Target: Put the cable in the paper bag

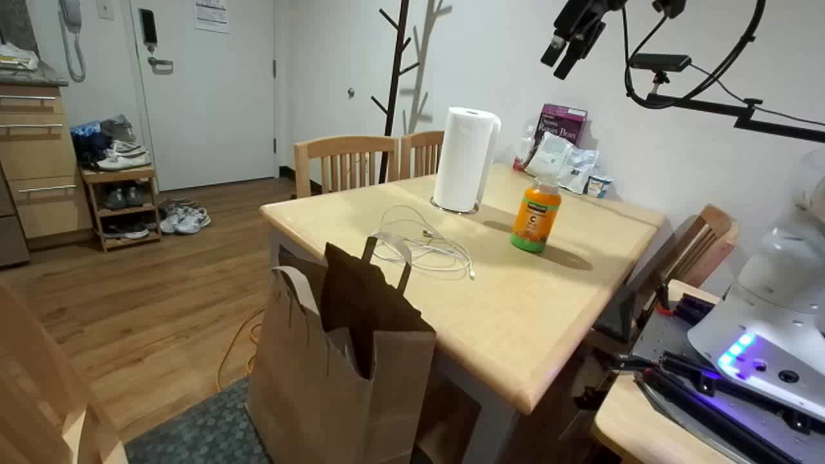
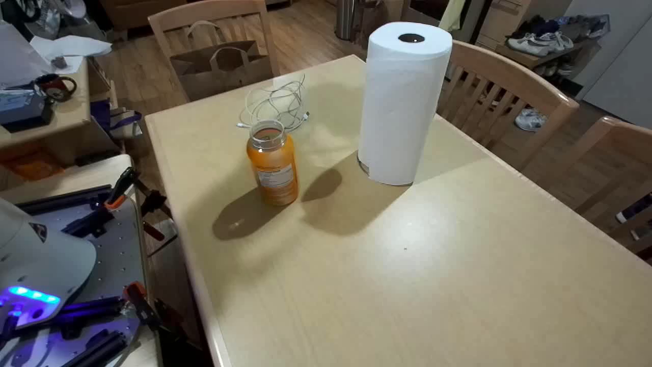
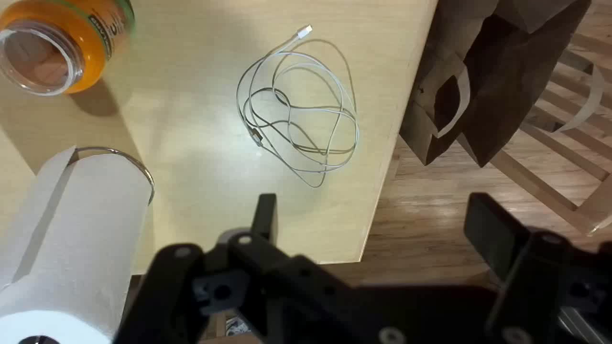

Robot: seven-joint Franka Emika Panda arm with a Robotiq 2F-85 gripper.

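High up, above the level of one pale wooden desk [image 2: 458,285], just one end effector [image 3: 375,220]. Has two fingers [image 3: 492,234] spread wide apart and hold of nothing. Well below both fingers and apart from them, in all three views, one white cable [image 3: 300,108]. Lies on the desk in several loose, crossing loops, with two plugs [image 3: 304,32] in sight. Near that cable, just past the desk's edge, one brown paper bag [image 1: 322,386]. Stands upright, gaping at the top, with two looped handles [image 1: 293,283]. Touching the desk or a little apart from it: impossible to tell. On the cable's other side, one orange bottle [image 2: 275,173] with a clear neck and, on one wire-based holder [image 3: 138,162], one white paper towel roll [image 2: 402,112], both upright. Farther off by the wall, in an exterior view, one purple cereal box [image 1: 562,122], apparently two pale pouches [image 1: 552,153], one small tub [image 1: 598,187] and one small clear bottle [image 1: 525,147]. At the desk in an exterior view, three wooden chairs [image 2: 514,71]: one right behind the bag, two along a side. Off another side, one robot base [image 1: 767,335], blue-lit. Farthest out, one dark coat stand [image 1: 394,84], one shoe rack [image 1: 119,174] with several shoes, and one door [image 1: 219,96] with one paper notice [image 1: 213,14], beside one wall phone [image 1: 72,13].
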